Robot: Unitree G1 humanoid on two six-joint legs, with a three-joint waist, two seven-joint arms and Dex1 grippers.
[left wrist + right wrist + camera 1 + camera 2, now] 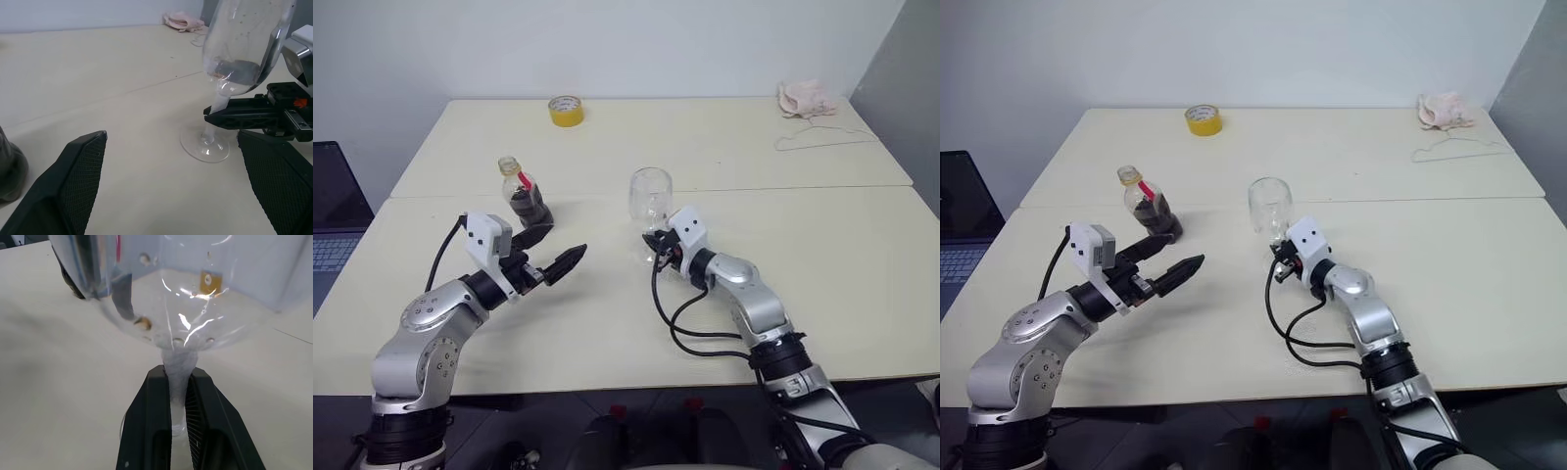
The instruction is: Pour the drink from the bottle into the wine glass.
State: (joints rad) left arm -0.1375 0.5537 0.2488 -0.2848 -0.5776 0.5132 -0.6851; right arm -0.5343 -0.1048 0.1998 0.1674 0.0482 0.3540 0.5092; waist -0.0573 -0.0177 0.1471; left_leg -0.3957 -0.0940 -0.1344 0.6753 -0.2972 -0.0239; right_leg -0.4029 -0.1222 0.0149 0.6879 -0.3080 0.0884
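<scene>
Right wrist view has the right claw (178,396) clamped on the wine glass (166,293) stem. Left claw (553,250) hangs wide open just beside the bottle (523,193), mid-bench (607,323).

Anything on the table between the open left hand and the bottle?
No. In the left eye view the bottle stands just beyond the left hand, with bare table between them. The right hand grips the wine glass stem.

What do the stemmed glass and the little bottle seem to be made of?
The wine glass looks like clear, glossy glass: sharp highlights, and the table shows through its bowl. The bottle seems thin clear plastic, judging by its soft squat shape; dark drink shows through. Its cap looks like pale, translucent plastic.
</scene>
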